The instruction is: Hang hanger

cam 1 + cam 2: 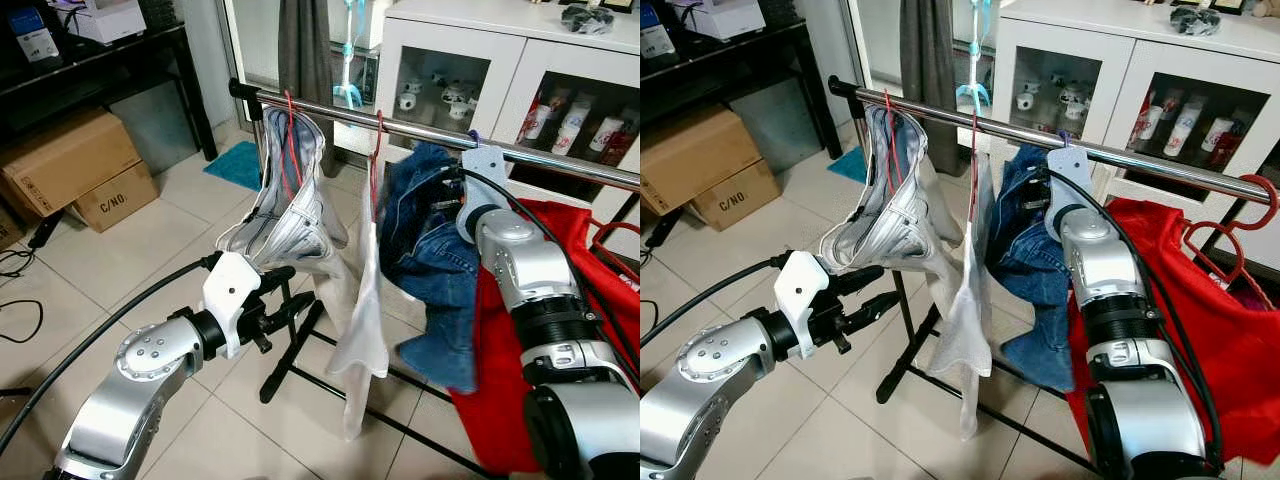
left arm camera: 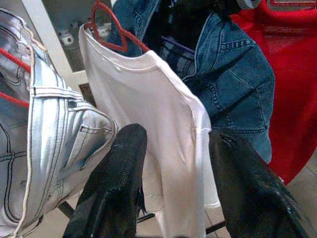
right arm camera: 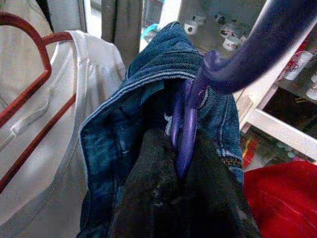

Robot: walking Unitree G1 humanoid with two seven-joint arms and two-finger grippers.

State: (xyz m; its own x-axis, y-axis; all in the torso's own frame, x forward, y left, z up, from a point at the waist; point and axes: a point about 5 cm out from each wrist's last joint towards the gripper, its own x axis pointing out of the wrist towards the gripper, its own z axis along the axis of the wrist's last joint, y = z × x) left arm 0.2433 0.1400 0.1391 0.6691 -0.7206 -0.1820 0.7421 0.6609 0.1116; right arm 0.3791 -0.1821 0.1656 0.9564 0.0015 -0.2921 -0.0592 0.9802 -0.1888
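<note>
A silver rail (image 1: 420,128) carries light jeans (image 1: 290,200) and a white shirt (image 1: 360,330), each on a red hanger. Beside them hangs blue denim (image 1: 425,260) on a purple hanger (image 3: 185,134). My right gripper (image 3: 181,144) is shut on that hanger's neck, just below the rail. The purple hook (image 1: 478,150) sits at the rail; whether it rests on the rail is unclear. My left gripper (image 1: 290,292) is open and holds nothing, low in front of the jeans and white shirt (image 2: 163,124). A red garment (image 1: 560,225) hangs at the right end.
The rack's black foot (image 1: 290,360) reaches across the tiled floor toward me. Cardboard boxes (image 1: 70,165) and a black shelf (image 1: 110,60) stand at the left, with cables (image 1: 20,320) on the floor. A white cabinet (image 1: 510,60) stands behind the rail.
</note>
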